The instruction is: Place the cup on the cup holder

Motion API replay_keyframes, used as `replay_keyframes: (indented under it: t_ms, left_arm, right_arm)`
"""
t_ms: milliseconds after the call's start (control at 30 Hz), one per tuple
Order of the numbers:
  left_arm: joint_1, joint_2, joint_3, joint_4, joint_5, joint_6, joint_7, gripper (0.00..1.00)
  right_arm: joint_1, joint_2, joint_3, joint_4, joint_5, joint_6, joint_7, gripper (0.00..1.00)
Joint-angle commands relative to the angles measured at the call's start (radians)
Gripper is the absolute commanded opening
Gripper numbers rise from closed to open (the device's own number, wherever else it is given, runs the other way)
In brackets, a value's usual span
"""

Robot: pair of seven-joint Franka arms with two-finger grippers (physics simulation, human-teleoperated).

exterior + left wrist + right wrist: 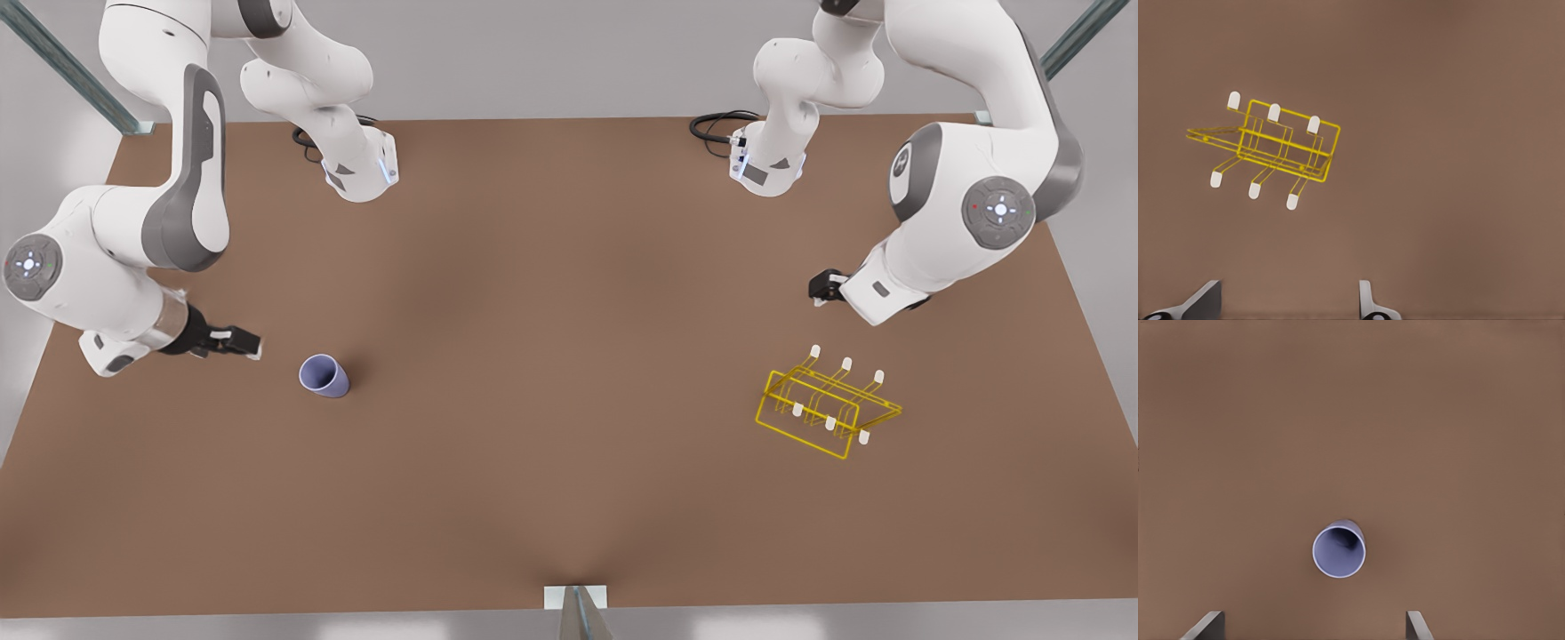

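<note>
My right gripper [253,345], jaws spread, hangs near the upright cup [324,375]; my left gripper [816,290], jaws spread, above the cup holder [829,412].

No readable text or labels anywhere

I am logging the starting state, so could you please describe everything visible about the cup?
The cup is small, plain and lavender-blue, without a handle, tapering from a wider rim; it looks like smooth plastic. It stands upright and empty on the brown table, at the front view's left, far from the cup holder. Nothing grips it: the right claw is open beside it, apart.
</note>
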Motion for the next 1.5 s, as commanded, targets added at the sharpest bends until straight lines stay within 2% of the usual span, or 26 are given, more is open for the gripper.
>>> replay_keyframes:
  t_ms: [0,167,367,467,500,567,633,700,733,833,1067,1233,1467]
  left_arm:
    - [0.002,-0.001,0.000,0.001,0.002,-0.021,-0.002,1.00]
    - [0.002,0.003,0.002,0.001,0.001,-0.064,-0.003,1.00]
    - [0.000,0.005,0.002,0.001,-0.001,-0.069,0.001,1.00]
    - [0.000,0.000,0.002,0.001,0.001,-0.071,0.006,1.00]
    - [0.000,-0.006,0.002,0.001,0.002,-0.071,0.006,1.00]
    - [0.000,-0.012,0.004,0.003,0.002,-0.072,0.006,1.00]
    - [0.000,-0.010,0.004,0.001,0.002,-0.095,0.006,1.00]
    - [0.000,0.008,0.004,0.001,0.004,-0.081,0.000,1.00]
    - [0.000,0.003,0.004,0.001,0.004,-0.083,0.010,1.00]
    - [-0.001,0.022,-0.003,-0.004,0.025,-0.029,0.001,1.00]
    - [-0.003,0.032,-0.009,0.001,0.010,-0.020,0.012,1.00]
    - [-0.014,0.023,-0.010,0.001,0.010,-0.034,0.009,1.00]
    - [-0.014,0.032,-0.009,-0.002,0.010,-0.043,0.010,1.00]
  right_arm:
    - [0.000,0.004,-0.001,0.005,0.000,0.105,-0.035,1.00]
    - [0.000,0.014,-0.001,0.020,0.000,0.103,-0.035,1.00]
    - [-0.029,0.201,-0.002,0.003,0.011,0.298,-0.113,1.00]
    - [-0.018,0.166,0.059,-0.073,0.049,0.320,-0.098,1.00]
    - [0.034,0.167,0.055,-0.075,0.040,0.323,-0.067,1.00]
    - [0.137,0.164,0.053,-0.075,-0.061,0.306,0.181,1.00]
    - [0.216,0.133,0.058,-0.103,-0.061,0.304,0.334,1.00]
    - [0.256,0.061,0.061,-0.234,-0.051,0.350,0.358,1.00]
    - [0.256,0.015,0.090,-0.345,-0.051,0.425,0.359,1.00]
    - [0.255,0.018,0.119,-0.440,-0.052,0.535,0.385,1.00]
    - [0.200,0.115,0.113,-0.455,-0.058,0.616,0.365,1.00]
    - [0.152,0.063,0.113,-0.564,-0.051,0.669,0.321,1.00]
    - [0.109,0.093,0.108,-0.581,-0.051,0.686,0.302,1.00]
